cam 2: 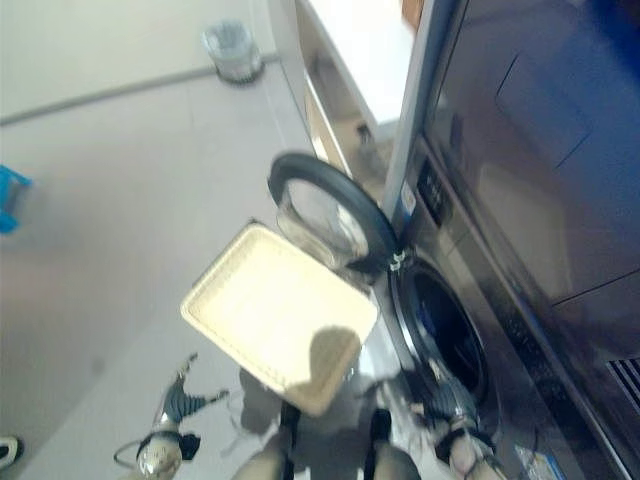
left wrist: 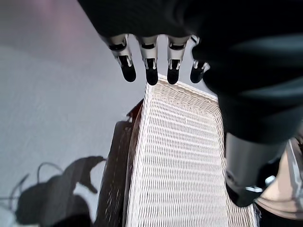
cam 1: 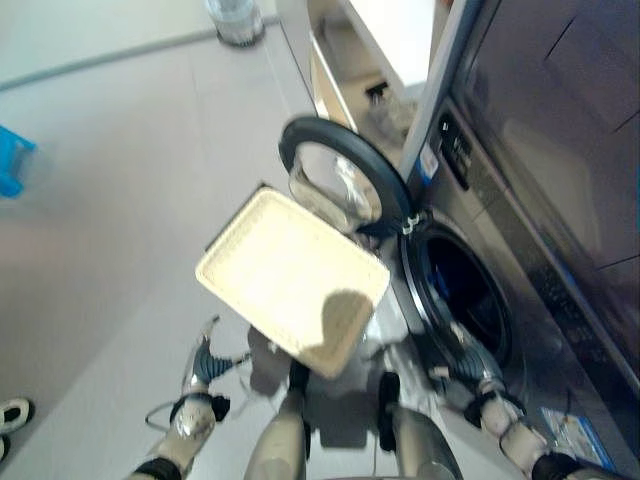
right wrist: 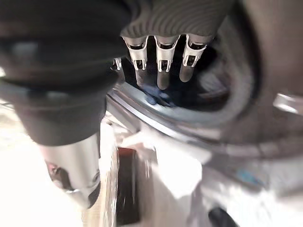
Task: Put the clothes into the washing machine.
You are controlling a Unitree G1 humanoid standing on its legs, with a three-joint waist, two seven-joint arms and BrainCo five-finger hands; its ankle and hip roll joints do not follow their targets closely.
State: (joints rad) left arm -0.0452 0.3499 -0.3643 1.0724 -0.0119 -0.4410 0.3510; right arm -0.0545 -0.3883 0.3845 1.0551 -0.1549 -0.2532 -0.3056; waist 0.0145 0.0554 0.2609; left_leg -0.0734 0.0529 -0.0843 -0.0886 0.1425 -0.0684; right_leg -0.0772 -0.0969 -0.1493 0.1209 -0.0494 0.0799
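Washing machine: I see the washing machine on the right, dark grey front, its round drum opening dark and uncovered
Door: the round door with its dark rim and glass middle stands swung wide open to the left of the opening, hinged at the machine's front
Basket: a pale woven basket sits on a dark brown stand just in front of the machine, below the open door; from my head cameras its inside looks bare and I can make out no clothes in it
Clothes: I cannot tell where any clothing is; there is something bluish deep in the drum in my right wrist view, too unclear to name
Left hand: my left hand hangs low on the left, near the basket's near corner but apart from it; in its wrist view the fingers are straight and spread, nothing in them, with the basket's white weave below them
Right hand: my right hand is at the lower edge of the drum opening; its fingers are extended and relaxed, pointing into the dark drum, holding nothing
Floor: pale grey floor, a blue object at the far left, a bin at the top
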